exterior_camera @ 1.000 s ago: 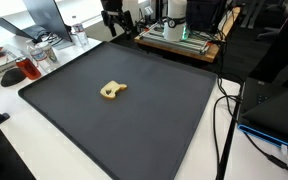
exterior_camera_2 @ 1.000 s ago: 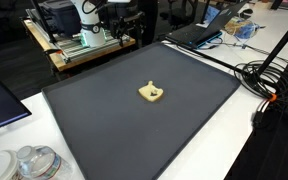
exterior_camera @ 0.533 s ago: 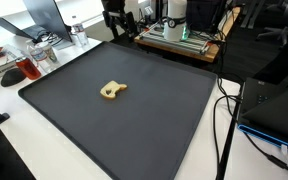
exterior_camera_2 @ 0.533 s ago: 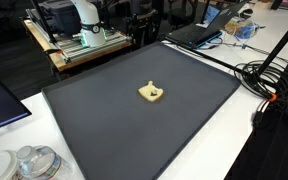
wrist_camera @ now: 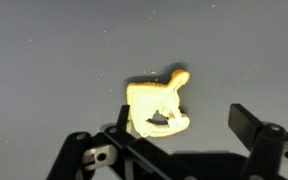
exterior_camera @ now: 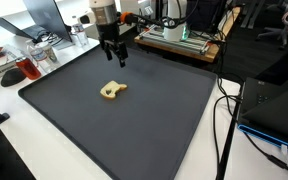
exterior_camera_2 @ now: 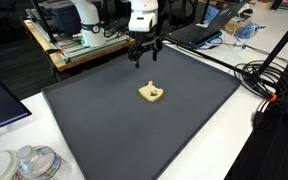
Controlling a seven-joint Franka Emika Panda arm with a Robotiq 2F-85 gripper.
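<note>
Pincer [exterior_camera: 115, 58] spread wide, hanging over the one dark mat [exterior_camera: 154, 130] on the worktop [exterior_camera: 24, 140]. We count one tan cut-out piece [exterior_camera: 112, 90], left of centre in an exterior view. We judge it light, soft, thin: pinch across its narrow edges.

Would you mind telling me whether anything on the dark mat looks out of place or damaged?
The small tan piece looks torn, with a hole in it; it lies flat, alone on the dark mat, and the open hand hangs above, clear of it.

pale yellow bread piece [wrist_camera: 158, 107] flat on mat
</note>
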